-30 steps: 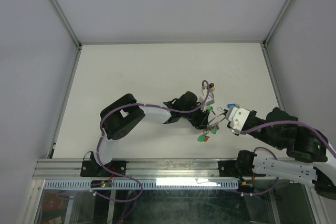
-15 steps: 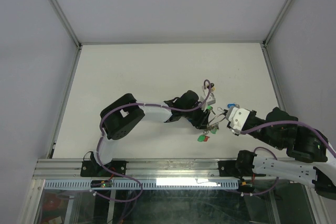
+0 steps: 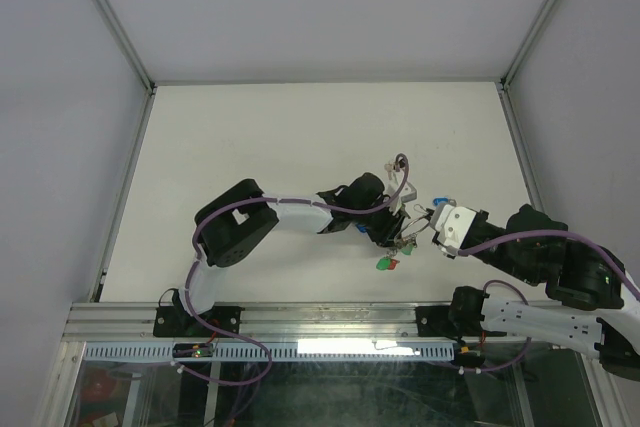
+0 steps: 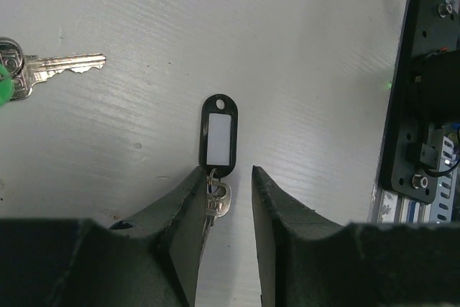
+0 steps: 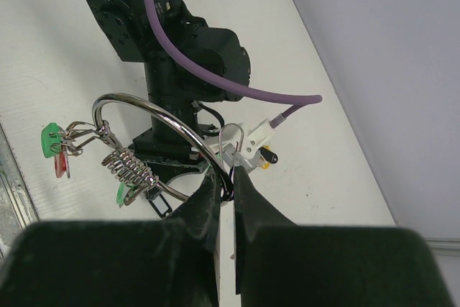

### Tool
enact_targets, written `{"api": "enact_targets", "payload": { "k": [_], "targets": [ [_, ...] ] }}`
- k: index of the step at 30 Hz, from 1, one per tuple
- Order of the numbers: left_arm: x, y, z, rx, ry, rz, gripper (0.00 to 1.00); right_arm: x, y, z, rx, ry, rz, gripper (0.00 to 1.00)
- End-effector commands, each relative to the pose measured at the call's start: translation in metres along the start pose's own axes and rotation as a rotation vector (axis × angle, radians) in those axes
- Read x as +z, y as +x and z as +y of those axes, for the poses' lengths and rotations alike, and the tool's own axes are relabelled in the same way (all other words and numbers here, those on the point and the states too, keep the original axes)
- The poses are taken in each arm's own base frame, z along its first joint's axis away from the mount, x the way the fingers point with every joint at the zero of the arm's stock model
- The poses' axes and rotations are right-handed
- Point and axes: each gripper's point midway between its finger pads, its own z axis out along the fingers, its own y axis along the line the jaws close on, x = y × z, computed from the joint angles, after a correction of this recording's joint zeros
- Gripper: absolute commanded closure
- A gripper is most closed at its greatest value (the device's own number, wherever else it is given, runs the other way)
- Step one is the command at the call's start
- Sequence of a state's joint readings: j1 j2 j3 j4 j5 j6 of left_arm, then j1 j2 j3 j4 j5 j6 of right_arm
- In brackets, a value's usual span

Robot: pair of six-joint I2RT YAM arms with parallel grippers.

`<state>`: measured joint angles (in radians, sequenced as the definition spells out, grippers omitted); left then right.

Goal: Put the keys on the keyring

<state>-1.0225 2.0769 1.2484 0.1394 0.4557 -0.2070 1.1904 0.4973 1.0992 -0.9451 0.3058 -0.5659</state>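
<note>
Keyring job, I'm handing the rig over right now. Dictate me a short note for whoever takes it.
Right gripper: shut on the keyring.
Left gripper: open, straddling the black-tagged key on the table, not yet gripping it.
Done: green-capped key and red-capped key hang from the ring.
Left: grip the tagged key and thread it on. Another loose key lies beside it.

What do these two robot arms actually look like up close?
The left arm and right arm are built from chunky black joints linked by white segments, with a purple cable trailing along each. The left tool and right tool each have two matte black, tapered fingers.
</note>
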Motion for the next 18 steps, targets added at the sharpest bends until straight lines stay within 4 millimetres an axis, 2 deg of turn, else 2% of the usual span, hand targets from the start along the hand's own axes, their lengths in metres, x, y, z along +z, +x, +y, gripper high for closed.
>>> {"api": "enact_targets", "payload": {
  "k": [1,11,15,18],
  "targets": [
    [0.005,-0.012,-0.009,0.053,0.029,-0.016,0.7,0.0,-0.017,-0.007,0.024,0.027,-0.068,1.0],
    [0.007,0.0,-0.008,0.065,0.02,0.022,0.74,0.001,-0.017,-0.007,0.023,0.024,-0.071,1.0],
    [0.006,-0.001,-0.009,0.069,0.02,0.022,0.82,0.002,-0.017,-0.006,0.021,0.022,-0.07,1.0],
    [0.007,-0.002,-0.01,0.07,0.027,0.021,0.94,0.002,-0.017,-0.006,0.02,0.021,-0.068,1.0]
  ]
}}
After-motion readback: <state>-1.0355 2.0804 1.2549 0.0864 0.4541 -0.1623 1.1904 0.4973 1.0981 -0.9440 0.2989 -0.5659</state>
